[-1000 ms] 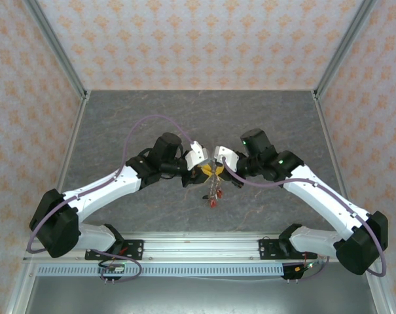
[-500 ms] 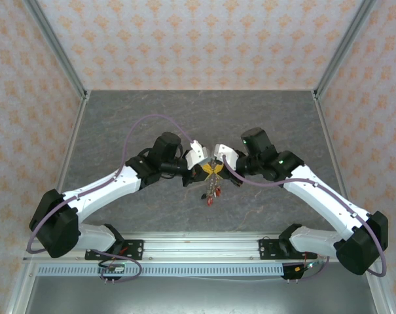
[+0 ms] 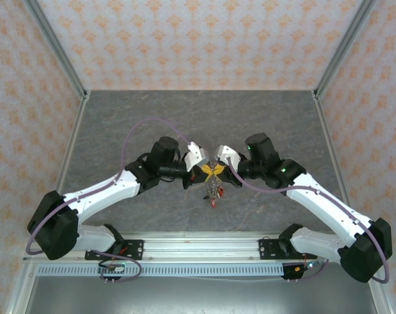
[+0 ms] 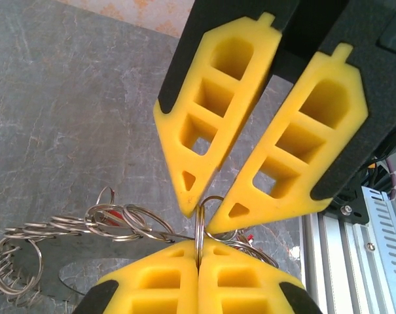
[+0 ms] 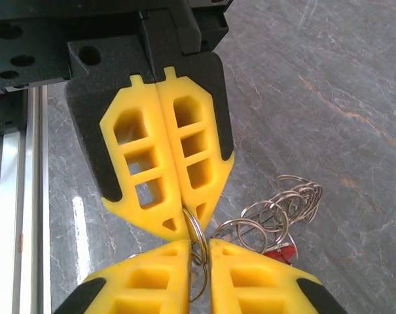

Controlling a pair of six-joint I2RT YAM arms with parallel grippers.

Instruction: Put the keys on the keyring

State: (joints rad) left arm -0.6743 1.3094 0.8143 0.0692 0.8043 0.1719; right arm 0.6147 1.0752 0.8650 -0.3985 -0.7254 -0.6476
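Note:
Both grippers meet tip to tip above the middle of the table. My left gripper [image 4: 199,243] is shut on a small silver split ring [image 4: 199,219]. My right gripper [image 5: 199,246] faces it with its yellow fingers slightly apart, so it is open, and the same ring [image 5: 196,226] stands in the gap. A cluster of linked split rings [image 4: 112,222] hangs from it, with red-headed keys [image 5: 281,251] below. The flat grey toothed keyring [image 4: 47,252] lies under the cluster. From above, the bunch [image 3: 213,191] dangles between the left gripper [image 3: 206,171] and the right gripper [image 3: 219,170].
Grey marbled table [image 3: 198,118] with patterned walls on three sides. An aluminium rail [image 3: 198,247] carrying the arm bases runs along the near edge, well away from the grippers.
The left gripper has closed onto the split ring. The right gripper's fingers have parted slightly. Both wrists have shifted a little and the hanging bunch with them.

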